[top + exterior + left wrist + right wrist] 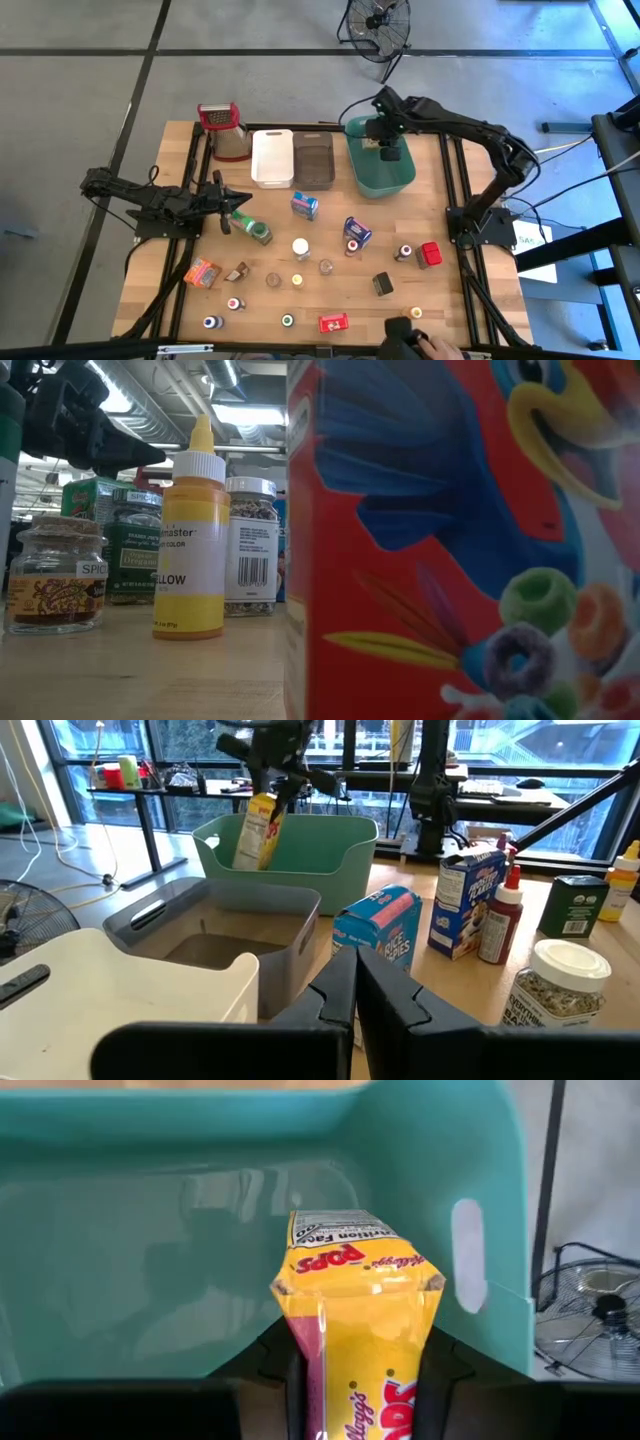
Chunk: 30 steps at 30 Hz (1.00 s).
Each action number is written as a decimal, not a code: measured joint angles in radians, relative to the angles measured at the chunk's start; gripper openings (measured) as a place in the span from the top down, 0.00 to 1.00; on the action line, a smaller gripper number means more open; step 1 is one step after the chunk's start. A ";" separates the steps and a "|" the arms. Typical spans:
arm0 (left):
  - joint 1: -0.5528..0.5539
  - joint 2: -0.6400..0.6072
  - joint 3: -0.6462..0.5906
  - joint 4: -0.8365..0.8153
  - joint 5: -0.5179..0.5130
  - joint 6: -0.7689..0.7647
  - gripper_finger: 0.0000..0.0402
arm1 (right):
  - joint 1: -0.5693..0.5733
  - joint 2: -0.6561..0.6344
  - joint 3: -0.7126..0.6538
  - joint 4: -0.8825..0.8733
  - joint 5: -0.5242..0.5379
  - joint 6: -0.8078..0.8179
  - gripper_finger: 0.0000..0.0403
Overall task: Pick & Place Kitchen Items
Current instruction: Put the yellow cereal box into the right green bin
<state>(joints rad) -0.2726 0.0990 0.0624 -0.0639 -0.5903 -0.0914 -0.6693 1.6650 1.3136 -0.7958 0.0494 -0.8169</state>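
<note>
One yellow cereal box (pixel 357 1335) in right claw (pixel 360 1370)

Daylight through the tall windows (pixel 480 760) beyond the left arm's jaws lights the scene evenly, and the glass is blown out pale blue. Ceiling strip lights (pixel 245 412) glare white in the low view. There the cereal box (pixel 470 550) looms soft and out of focus against the lens, while the yellow bottle (pixel 192 530) is sharper. The teal bin (pixel 200 1230) ahead of the right arm's jaws shows hazy reflections on its inner wall. Shadows on the bench (pixel 330 290) are faint.
</note>
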 joint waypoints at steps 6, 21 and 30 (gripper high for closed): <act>0.000 0.000 0.000 0.000 0.000 0.008 0.99 | -0.006 0.044 0.000 -0.004 -0.001 0.009 0.72; 0.000 0.000 0.000 0.000 0.000 0.008 0.99 | -0.005 0.055 0.000 0.038 0.029 0.042 0.47; 0.000 0.000 0.000 0.000 0.000 0.008 0.99 | -0.005 0.054 0.000 0.089 0.121 0.050 0.38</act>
<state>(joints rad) -0.2726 0.0990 0.0624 -0.0643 -0.5900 -0.0830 -0.6743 1.7191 1.3136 -0.7070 0.1706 -0.7673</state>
